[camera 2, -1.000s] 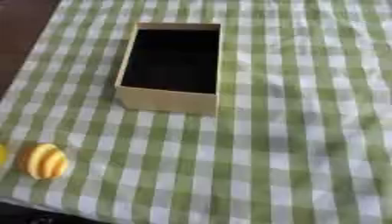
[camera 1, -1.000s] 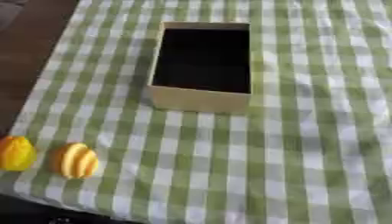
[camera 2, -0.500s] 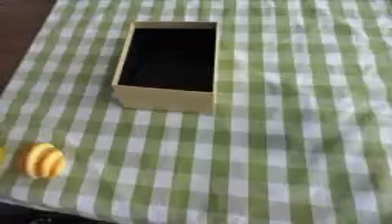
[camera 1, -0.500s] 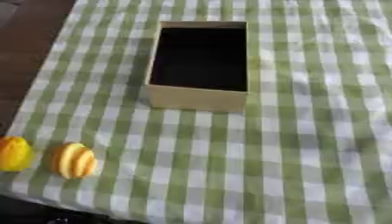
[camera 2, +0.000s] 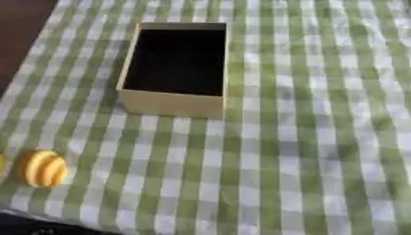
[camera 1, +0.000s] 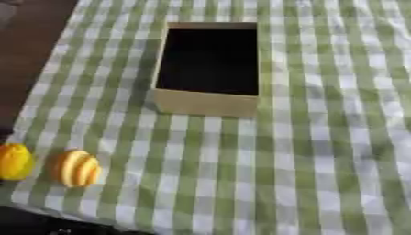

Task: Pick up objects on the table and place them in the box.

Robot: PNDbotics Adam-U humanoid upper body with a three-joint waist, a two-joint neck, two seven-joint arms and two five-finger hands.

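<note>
An open box (camera 1: 207, 103) (dark inside) sits on the checked bench (camera 1: 321, 151). Two yellow fruits, perhaps, lie near-left: ribbed (camera 1: 77, 168), smooth (camera 1: 14, 160). No hands visible, so fingers unknowable.

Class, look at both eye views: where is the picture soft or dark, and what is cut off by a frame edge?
Left eye view: soft all over; the box interior is too dark to show its floor; the plain yellow object is clipped at the left edge. Right eye view: equally soft; the ribbed yellow object shows whole, its neighbour is a mere sliver at the edge.
</note>
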